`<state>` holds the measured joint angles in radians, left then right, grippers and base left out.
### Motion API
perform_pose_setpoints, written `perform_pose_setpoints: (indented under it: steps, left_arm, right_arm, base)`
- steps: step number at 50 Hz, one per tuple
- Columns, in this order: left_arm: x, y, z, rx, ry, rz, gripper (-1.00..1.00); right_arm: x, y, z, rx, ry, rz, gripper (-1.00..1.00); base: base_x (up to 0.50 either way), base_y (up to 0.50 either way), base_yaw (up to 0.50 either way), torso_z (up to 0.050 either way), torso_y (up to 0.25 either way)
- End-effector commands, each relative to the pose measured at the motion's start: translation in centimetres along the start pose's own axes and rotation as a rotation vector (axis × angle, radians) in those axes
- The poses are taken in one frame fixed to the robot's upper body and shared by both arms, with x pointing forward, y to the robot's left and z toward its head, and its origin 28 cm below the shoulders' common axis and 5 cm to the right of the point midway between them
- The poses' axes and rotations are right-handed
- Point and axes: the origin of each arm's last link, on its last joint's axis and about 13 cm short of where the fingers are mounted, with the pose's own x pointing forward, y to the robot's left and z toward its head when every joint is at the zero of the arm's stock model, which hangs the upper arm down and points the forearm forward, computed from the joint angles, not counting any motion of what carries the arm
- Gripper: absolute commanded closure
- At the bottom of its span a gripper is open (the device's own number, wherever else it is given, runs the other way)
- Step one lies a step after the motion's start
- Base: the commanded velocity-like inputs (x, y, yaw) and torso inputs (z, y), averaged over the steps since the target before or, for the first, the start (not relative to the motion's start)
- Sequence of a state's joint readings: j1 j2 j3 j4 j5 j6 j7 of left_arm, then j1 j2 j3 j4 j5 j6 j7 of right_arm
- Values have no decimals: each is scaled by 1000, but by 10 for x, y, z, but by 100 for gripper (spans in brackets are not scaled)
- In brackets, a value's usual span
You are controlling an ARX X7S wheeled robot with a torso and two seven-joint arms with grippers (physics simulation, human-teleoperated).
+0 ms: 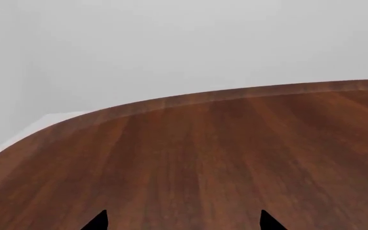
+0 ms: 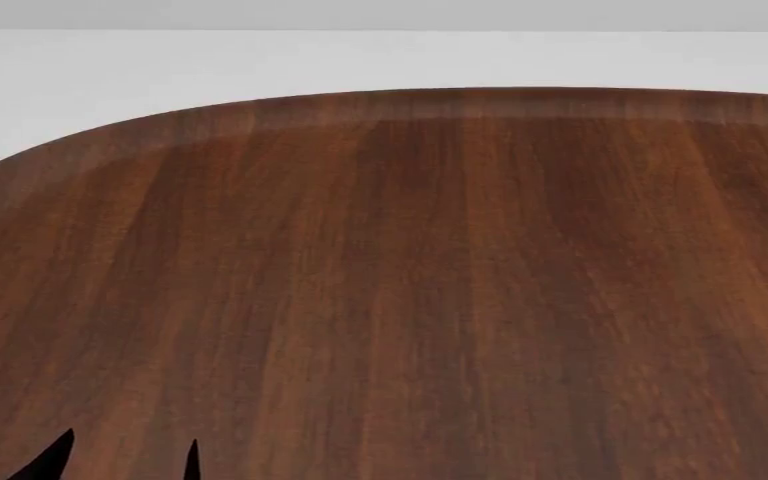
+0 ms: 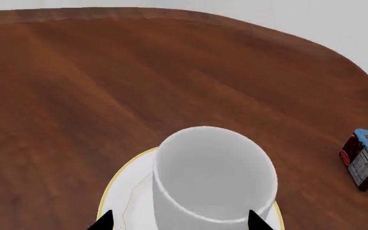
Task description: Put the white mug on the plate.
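Observation:
In the right wrist view the white mug [image 3: 212, 177] stands upright over the plate [image 3: 121, 194], a white plate with a thin gold rim. Its handle is hidden. My right gripper [image 3: 178, 221] is open, with its two black fingertips on either side of the mug's base. One fingertip [image 3: 105, 221] is clearly apart from the mug. My left gripper [image 1: 182, 221] is open and empty over bare table. Its tips also show at the bottom left of the head view [image 2: 128, 462]. The mug and plate are out of the head view.
The brown wooden table [image 2: 411, 280] has a rounded far edge against a pale wall. A small blue and red chocolate box [image 3: 366, 159] lies near the table's edge, off to one side of the plate.

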<state>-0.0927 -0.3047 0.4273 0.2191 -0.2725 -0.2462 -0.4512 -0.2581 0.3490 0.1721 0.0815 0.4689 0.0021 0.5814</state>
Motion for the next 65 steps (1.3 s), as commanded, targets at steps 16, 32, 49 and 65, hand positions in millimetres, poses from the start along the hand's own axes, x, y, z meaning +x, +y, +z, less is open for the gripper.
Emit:
perform_pose_setpoints:
  steps: [16, 32, 49, 65]
  left_arm:
    - [1, 1, 3, 3, -17, 5, -100]
    - [0, 3, 10, 6, -34, 10, -100]
    - [-1, 5, 9, -1, -39, 15, -100]
    - [-1, 6, 17, 3, -65, 6, -100]
  right_arm:
    - [-23, 8, 70, -3, -198, 60, -100]
    - [-34, 12, 114, -36, -348, 120, -100]
    - [-41, 14, 138, -64, -423, 155, -100]
    - [-43, 14, 153, -87, -475, 178, -100]
  base:
    - [0, 0, 0, 0, 0]
    - [0, 0, 0, 0, 0]
    - [0, 0, 0, 0, 0]
    - [0, 0, 0, 0, 0]
